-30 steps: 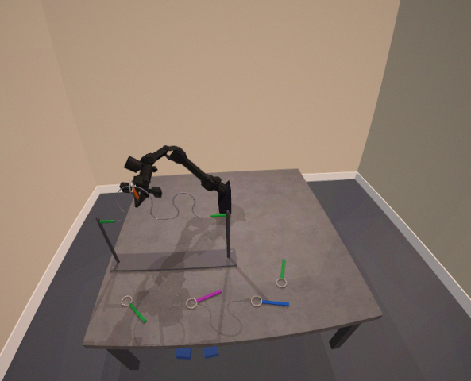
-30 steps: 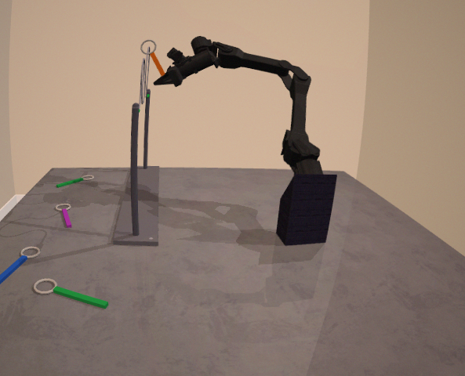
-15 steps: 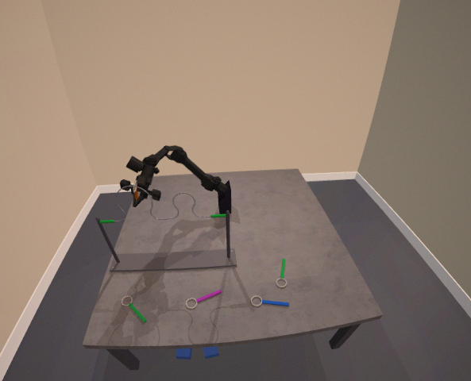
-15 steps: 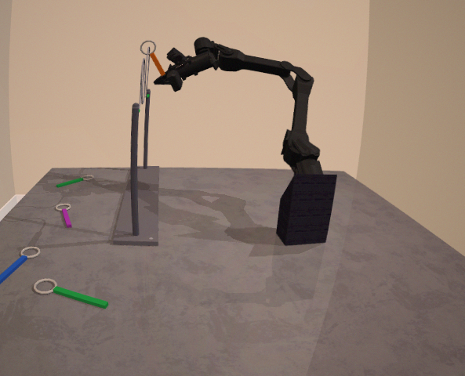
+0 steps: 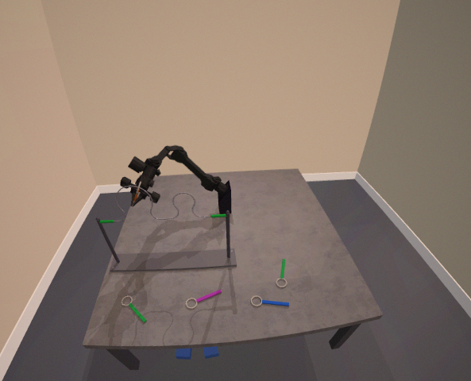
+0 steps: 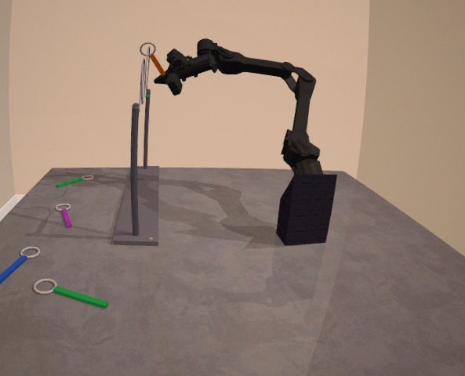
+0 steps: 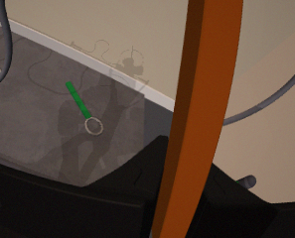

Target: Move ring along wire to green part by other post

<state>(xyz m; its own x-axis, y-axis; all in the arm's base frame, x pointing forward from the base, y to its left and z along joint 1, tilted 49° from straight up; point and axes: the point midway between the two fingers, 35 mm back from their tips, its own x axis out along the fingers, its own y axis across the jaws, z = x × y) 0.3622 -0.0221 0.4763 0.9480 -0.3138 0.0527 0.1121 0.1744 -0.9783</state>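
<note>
The pincer (image 6: 159,77) grips the orange handle (image 6: 157,64), holding the ring (image 6: 147,49) high around the wire (image 5: 184,195) above the bench (image 5: 309,246).

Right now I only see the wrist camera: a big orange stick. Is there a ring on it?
Observer: Yes. The exterior view shows a grey ring topping the orange handle; the hand grips its lower end.
Operator: Near which post?
Observer: In the top view, near the post at picture left, far from the green part by the other post.
Operator: Any more rings?
Observer: Four lie on the table: a green-handled ring, a second green-handled ring, a magenta-handled ring, a blue-handled ring.
</note>
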